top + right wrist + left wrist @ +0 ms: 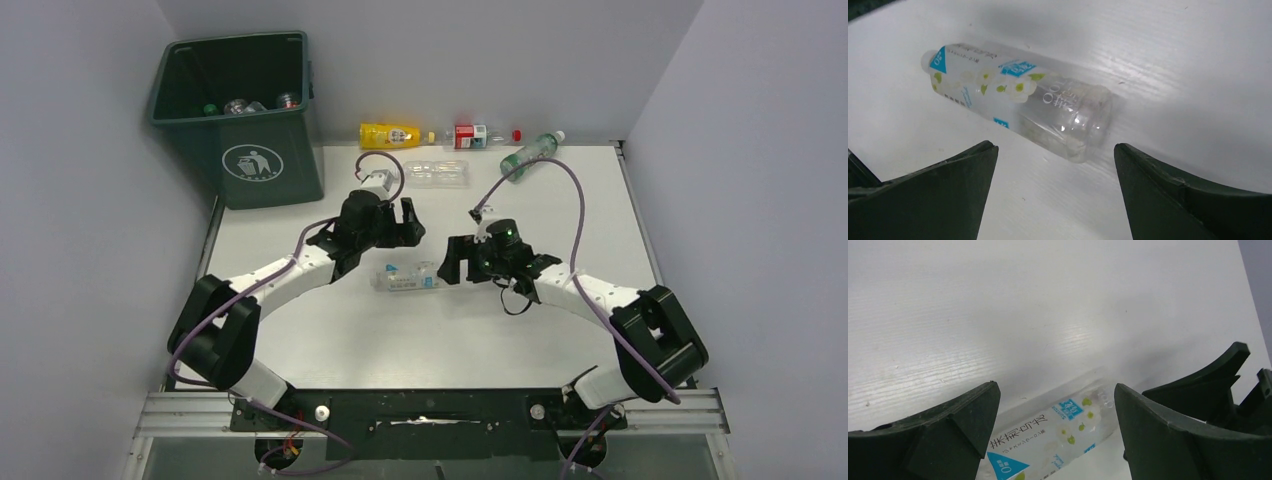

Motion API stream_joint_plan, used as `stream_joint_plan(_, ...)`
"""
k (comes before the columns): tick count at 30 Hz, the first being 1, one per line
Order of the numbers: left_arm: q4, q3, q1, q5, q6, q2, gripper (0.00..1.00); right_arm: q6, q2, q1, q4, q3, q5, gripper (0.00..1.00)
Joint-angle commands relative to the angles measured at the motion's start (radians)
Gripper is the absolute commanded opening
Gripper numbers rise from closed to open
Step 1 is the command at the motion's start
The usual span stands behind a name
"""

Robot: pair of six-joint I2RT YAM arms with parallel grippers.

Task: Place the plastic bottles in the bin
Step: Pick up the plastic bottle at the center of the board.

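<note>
Bottle of clear plastic, flowered label, lies sideways mid-frame on the white worktop; left jaws and right jaws hang near it, both wide open, empty.

Bin at the far left, row of bottles along the table's far edge, lone bottle mid-table.

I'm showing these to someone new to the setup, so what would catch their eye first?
Probably the tall dark green bin at the table's far left corner, with a few bottles inside. Next, the left gripper and right gripper, both open, facing a clear bottle lying mid-table. The yellow bottle stands out in the row along the far edge.
</note>
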Motion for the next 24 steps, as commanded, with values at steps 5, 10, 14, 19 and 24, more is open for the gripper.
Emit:
stream_joint_plan(5,0.032,-0.012,0.013,-0.002,0.023,-0.019,0.86,0.022,-0.071,0.160,-0.077,-0.037,0.138,0.89)
stream_joint_plan(10,0.086,-0.039,0.014,0.035,0.034,0.023,0.86,0.045,-0.039,0.174,-0.118,-0.048,0.221,0.88)
stream_joint_plan(14,0.100,-0.029,0.014,0.105,0.036,0.094,0.86,0.022,0.019,0.175,-0.167,0.008,0.287,0.87)
stream_joint_plan(19,0.125,-0.058,0.012,0.146,0.031,0.099,0.86,0.002,0.070,0.151,-0.155,0.042,0.296,0.87)
stream_joint_plan(24,0.125,-0.079,0.012,0.154,0.038,0.061,0.86,-0.020,0.133,0.073,-0.112,0.071,0.233,0.87)
